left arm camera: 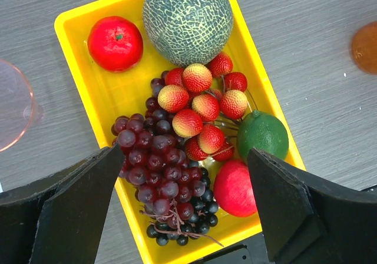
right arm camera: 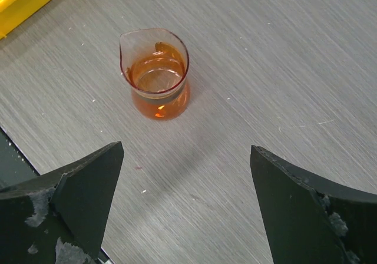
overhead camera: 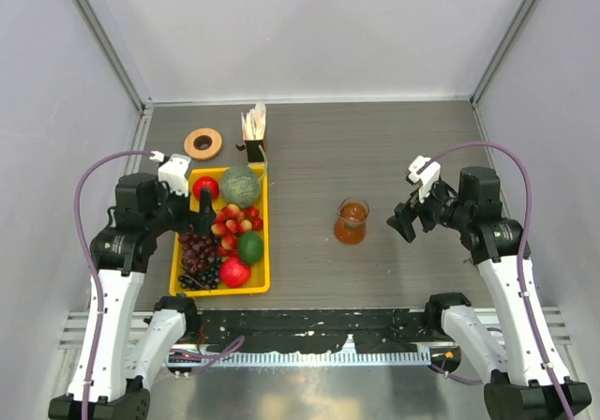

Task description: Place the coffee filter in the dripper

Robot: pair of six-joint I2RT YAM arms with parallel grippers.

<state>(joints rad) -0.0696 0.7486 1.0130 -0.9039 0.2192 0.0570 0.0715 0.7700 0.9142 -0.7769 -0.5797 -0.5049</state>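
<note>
The left gripper (left arm camera: pixel 185 158) was held released, jaws spread wide, above the grapes (left arm camera: pixel 154 167) and lychees (left arm camera: pixel 194 108) in the yellow tray (left arm camera: pixel 73 28); nothing was grasped. The right gripper (right arm camera: pixel 185 152) was likewise spread wide and empty, near the glass jug (right arm camera: pixel 156 78) of amber liquid. The dripper (overhead camera: pixel 191 144) was set at the table's (right arm camera: pixel 294 69) far left, beyond the tray. An upright bundle of filter papers (overhead camera: pixel 254 122) was seen just right of it; a single coffee filter could not be told apart.
</note>
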